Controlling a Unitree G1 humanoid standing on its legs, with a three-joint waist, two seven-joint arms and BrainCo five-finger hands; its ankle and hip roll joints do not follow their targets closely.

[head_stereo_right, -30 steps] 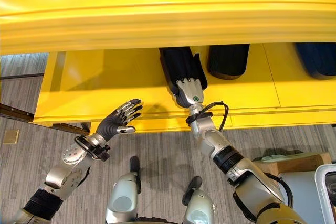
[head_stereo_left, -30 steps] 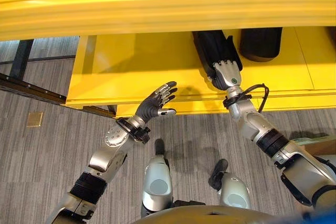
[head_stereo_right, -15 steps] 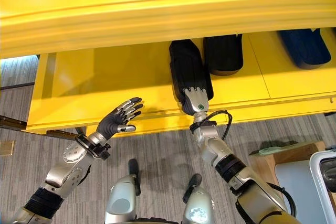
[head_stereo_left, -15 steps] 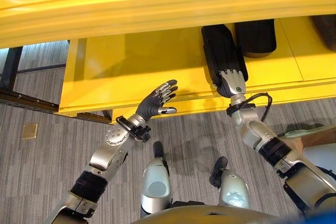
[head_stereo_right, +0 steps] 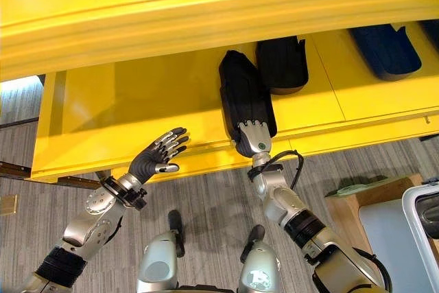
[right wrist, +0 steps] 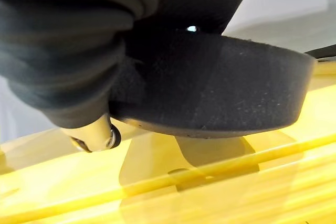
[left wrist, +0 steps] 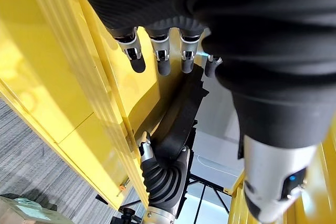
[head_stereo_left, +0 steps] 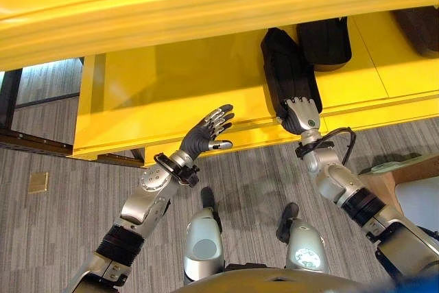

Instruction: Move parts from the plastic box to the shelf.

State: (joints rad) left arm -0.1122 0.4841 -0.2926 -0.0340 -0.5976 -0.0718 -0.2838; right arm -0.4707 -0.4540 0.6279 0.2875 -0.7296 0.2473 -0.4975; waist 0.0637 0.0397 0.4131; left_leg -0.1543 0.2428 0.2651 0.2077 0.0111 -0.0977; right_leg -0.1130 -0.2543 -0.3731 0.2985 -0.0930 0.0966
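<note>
A long black part [head_stereo_left: 287, 73] lies on the lower level of the yellow shelf [head_stereo_left: 171, 94], its near end at the front lip. My right hand [head_stereo_left: 302, 114] is shut on that near end, fingers over the top and thumb [right wrist: 97, 135] underneath; the end [right wrist: 226, 87] sits slightly above the shelf floor. My left hand [head_stereo_left: 206, 135] hovers open and empty just in front of the shelf's edge, to the left of the part, fingers [left wrist: 157, 61] straight.
A second black part [head_stereo_right: 281, 63] lies behind the held one, and a dark blue part [head_stereo_right: 384, 49] further right. The upper shelf's lip [head_stereo_left: 206, 5] overhangs. At the lower right stand a wooden block [head_stereo_right: 363, 197] and a plastic box's white rim [head_stereo_right: 425, 217].
The camera has shifted, showing more of the lower shelf. My right hand stays on the black part, now a little nearer the front lip. The left hand holds its pose.
</note>
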